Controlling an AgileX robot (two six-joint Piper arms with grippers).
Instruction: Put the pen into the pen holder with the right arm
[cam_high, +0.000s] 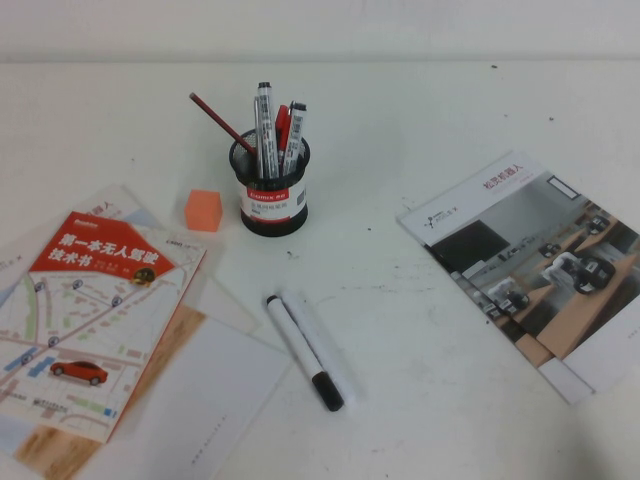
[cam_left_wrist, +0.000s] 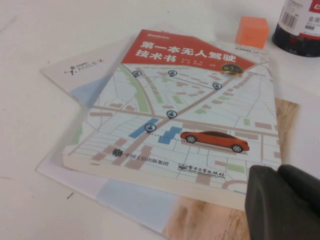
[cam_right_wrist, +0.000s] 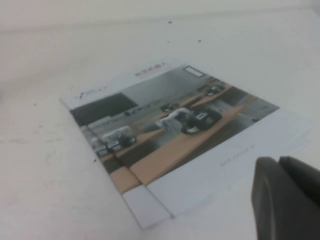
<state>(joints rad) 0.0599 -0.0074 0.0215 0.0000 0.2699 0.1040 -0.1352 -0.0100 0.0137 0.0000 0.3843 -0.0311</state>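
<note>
The black mesh pen holder (cam_high: 270, 195) with its white and red label stands mid-table; its base also shows in the left wrist view (cam_left_wrist: 300, 27). The pen (cam_high: 264, 125), white-barrelled with dark print and a black cap, stands upright in the holder beside another printed marker (cam_high: 294, 140), a red pen (cam_high: 282, 125) and a red pencil (cam_high: 222, 122). Neither arm shows in the high view. My right gripper (cam_right_wrist: 278, 161) is shut and empty, low over a robot brochure (cam_right_wrist: 170, 135) at the right. My left gripper (cam_left_wrist: 277, 170) is shut and empty over a map book (cam_left_wrist: 185, 110).
A plain white marker with black ends (cam_high: 303, 350) lies on the table in front of the holder. An orange cube (cam_high: 202, 210) sits left of the holder. The map book (cam_high: 95, 310) and papers lie at the front left, the brochure (cam_high: 530, 265) at the right.
</note>
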